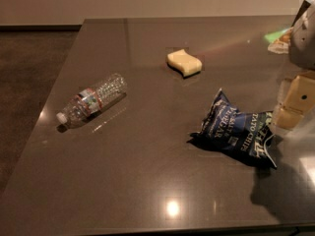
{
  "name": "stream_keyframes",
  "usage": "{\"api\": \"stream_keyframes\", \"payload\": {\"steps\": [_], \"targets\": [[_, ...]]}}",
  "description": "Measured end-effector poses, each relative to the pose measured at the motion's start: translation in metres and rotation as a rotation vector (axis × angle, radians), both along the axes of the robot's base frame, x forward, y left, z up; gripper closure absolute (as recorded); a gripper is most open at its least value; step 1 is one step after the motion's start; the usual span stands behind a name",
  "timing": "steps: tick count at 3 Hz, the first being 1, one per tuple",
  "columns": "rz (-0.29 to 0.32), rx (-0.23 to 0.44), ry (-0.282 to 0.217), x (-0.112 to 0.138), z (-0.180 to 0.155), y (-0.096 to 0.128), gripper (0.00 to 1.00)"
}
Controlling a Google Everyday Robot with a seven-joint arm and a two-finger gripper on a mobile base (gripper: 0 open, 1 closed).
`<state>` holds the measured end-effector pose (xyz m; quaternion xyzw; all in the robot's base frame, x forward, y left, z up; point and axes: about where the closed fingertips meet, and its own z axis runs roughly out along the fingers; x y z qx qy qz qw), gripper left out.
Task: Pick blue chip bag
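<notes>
The blue chip bag (235, 132) lies crumpled on the dark grey table (147, 181), right of the middle, with white lettering facing up. My gripper (291, 111) shows as pale beige parts at the right edge of the view, just right of the bag's right end and well above the table. The grey arm (304, 36) rises behind it at the upper right. The gripper's shadow falls on the table below the bag.
A clear plastic bottle (91, 101) lies on its side at the left. A pale yellow sponge (184, 63) sits at the back middle. A green and white packet (279, 39) lies at the far right back. Dark carpet floor (29, 68) lies beyond the table's left edge.
</notes>
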<state>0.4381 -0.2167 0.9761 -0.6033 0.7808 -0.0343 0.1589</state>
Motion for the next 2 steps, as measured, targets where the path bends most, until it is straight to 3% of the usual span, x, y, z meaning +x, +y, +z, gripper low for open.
{"api": "stream_keyframes", "payload": {"steps": [2], "targets": [[-0.010,-0.009,0.005,0.0040,-0.0032,0.0010,0.00]]}}
